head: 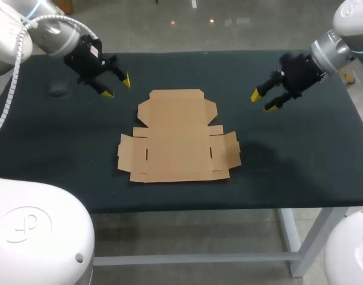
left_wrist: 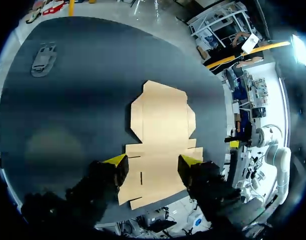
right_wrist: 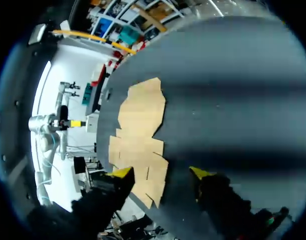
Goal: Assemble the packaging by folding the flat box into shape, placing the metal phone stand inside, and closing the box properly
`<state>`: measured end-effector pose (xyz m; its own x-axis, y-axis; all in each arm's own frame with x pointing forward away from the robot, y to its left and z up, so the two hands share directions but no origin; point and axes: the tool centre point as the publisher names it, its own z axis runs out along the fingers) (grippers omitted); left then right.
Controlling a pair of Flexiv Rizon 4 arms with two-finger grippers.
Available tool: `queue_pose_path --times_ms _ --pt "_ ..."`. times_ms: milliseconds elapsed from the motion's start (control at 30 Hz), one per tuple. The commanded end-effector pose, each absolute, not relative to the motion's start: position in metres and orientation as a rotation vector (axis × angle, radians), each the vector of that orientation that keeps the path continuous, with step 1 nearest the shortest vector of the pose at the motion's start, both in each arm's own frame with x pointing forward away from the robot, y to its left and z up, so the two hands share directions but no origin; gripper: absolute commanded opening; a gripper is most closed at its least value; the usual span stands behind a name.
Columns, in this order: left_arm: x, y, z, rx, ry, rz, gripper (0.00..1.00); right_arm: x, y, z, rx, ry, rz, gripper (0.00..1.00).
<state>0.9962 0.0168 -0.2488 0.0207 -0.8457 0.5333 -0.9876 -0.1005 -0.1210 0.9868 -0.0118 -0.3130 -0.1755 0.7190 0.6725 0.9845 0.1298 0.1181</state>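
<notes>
We hold our left gripper (head: 117,86) spread and empty at 10 o'clock of the flat box (head: 177,138), our right gripper (head: 262,101) likewise at 2 o'clock, and the box, lying loose mid-tabletop (head: 300,154), may skid if we lift a flap unbraced.

A robot lab, by the look: left arm (head: 44,27) and right arm (head: 341,41) hang over one black-covered bench (head: 300,160).
</notes>
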Motion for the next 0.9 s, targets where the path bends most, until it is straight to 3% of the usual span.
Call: queue_pose_path --times_ms 33,900 --pt "0.982 0.03 -0.248 2.028 -1.889 0.725 0.0 0.992 -0.011 -0.304 -1.655 -2.002 -0.778 0.0" --pt "0.993 0.045 -0.273 2.057 -1.898 0.536 0.0 1.019 0.013 -0.321 -1.578 -2.052 -0.777 0.0"
